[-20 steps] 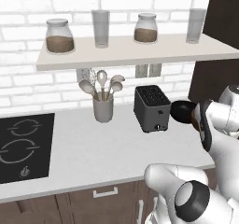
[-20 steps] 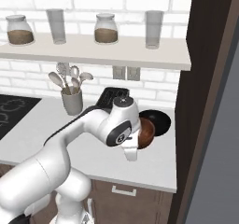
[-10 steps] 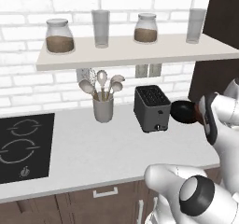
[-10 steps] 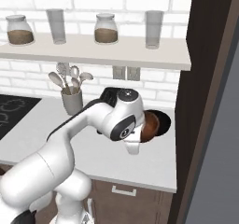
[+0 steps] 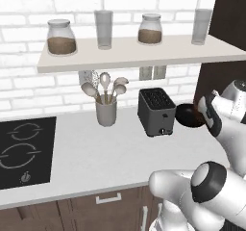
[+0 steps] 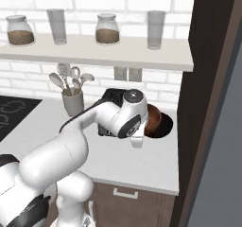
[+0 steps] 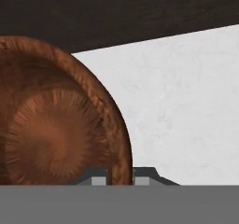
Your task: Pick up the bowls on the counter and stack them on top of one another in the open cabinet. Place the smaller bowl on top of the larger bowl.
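The table point(image 5: 96, 153) is the largest surface, a pale worktop with a black cooktop point(image 5: 21, 150) set into its left end and dark wooden drawer fronts below. Above it the open cabinet point(image 5: 134, 54), a pale shelf board against white brick, carries two jars of brown contents point(image 5: 61, 36) and two clear glasses point(image 5: 104, 29). A tall dark brown panel point(image 6: 208, 79) closes the scene on the right.

The white arm point(image 6: 94, 122) reaches across the table to its right end. A dark toaster point(image 5: 156, 111) stands mid-table, with a grey cup of spoons and ladles point(image 5: 106, 102) to its left and wall sockets behind. No brand, label or writing can be read on any of these.

The larger bowl point(image 5: 188, 116), glossy black, sits just right of the toaster near the dark panel. In the right base view only its rim point(image 6: 166, 126) shows past the smaller bowl point(image 6: 152, 119), reddish-brown, which lies close against it; whether the brown one rests inside the black one I cannot tell. The left base view shows the black bowl and a sliver of the brown one, the rest hidden behind the arm.

The hand view brings the brown bowl point(image 7: 56, 134) close, its grained inside and thick rim over the pale table. The claw point(image 7: 120, 177) is pressed onto that rim, one tip on each side of the wall.
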